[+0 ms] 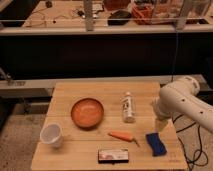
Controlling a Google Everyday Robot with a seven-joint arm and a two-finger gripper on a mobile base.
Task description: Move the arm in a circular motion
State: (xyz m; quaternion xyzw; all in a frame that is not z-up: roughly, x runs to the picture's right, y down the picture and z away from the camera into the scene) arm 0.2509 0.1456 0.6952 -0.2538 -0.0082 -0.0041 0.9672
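Observation:
My white arm [182, 100] reaches in from the right over the right edge of the wooden table [65, 95]. The gripper [161, 125] hangs at the arm's end and points down. It is just above and behind a blue sponge [156, 143] and to the right of a white bottle [128, 108] lying on the table. I see nothing held in the gripper.
On the table are an orange bowl [87, 112] in the middle, a white cup [51, 135] at the front left, a carrot [122, 135] and a flat snack packet [113, 155] at the front edge. A railing and cluttered benches stand behind.

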